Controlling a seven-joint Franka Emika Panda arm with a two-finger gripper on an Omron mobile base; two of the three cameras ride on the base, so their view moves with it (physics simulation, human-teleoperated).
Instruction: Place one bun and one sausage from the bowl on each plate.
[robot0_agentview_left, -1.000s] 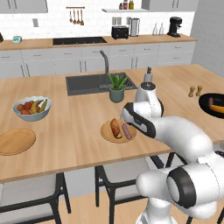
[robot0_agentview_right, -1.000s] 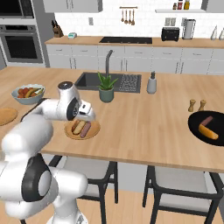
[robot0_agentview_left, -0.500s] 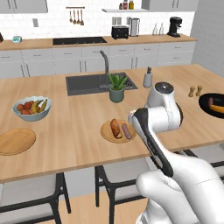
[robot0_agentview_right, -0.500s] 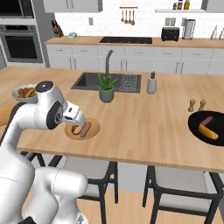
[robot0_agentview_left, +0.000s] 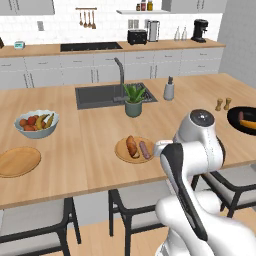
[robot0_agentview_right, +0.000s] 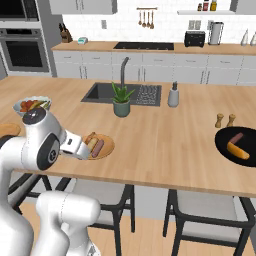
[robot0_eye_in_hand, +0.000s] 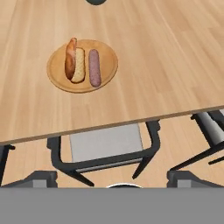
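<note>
Since a second earlier the arm had swung back from above the near plate (robot0_agentview_left: 134, 149), its hand drawing off past the front edge. From the hand view the gripper (robot0_eye_in_hand: 112, 177) looked down past the counter edge (robot0_eye_in_hand: 131, 120) at a stool (robot0_eye_in_hand: 105, 146), its fingertips (robot0_eye_in_hand: 37, 177) spread wide apart with nothing between them. On that plate a bun (robot0_eye_in_hand: 75, 62) and a sausage (robot0_eye_in_hand: 94, 67) lay side by side. A second plate (robot0_agentview_left: 19, 161) sat bare at the far left. At the right the black bowl (robot0_agentview_right: 239, 146), cut off by the frame edge, held one bun (robot0_agentview_right: 237, 151) and one sausage (robot0_agentview_right: 236, 136). No writing could be read anywhere; the gripper itself was visible by the near plate's edge in the right base view.
</note>
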